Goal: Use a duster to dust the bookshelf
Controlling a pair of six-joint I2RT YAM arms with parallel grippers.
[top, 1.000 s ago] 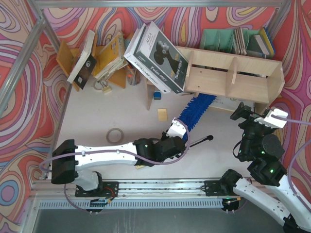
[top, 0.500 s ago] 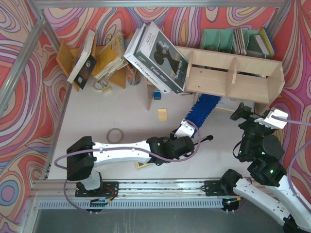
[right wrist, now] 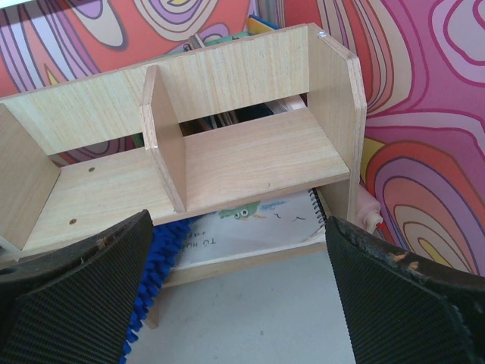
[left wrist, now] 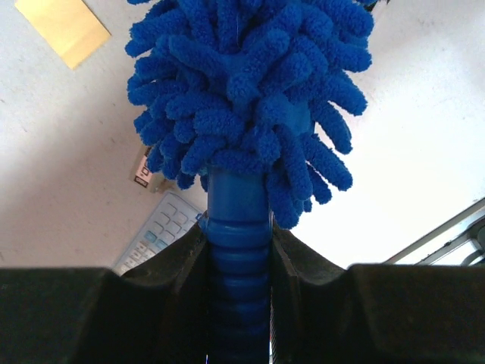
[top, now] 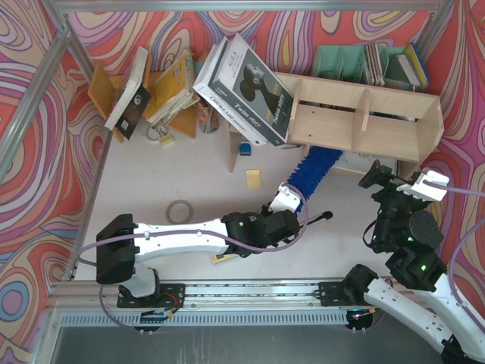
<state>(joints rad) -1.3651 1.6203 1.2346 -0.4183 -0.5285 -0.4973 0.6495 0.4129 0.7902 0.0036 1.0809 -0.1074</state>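
Left hand (left wrist: 239, 243) clamped, right hand (top: 400, 180) spread wide.

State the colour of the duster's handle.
The duster's handle is solid blue, clearest in the left wrist view.

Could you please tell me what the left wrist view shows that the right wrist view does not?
Only the left wrist view: the left gripper shut on the ribbed handle of the bright-blue fluffy duster, a yellow paper note and a pale calculator. Only the right wrist view: the pale plywood bookshelf with its upright divider, a spiral notebook under it, and the open right gripper. Both: the duster's blue strands and the white tabletop.
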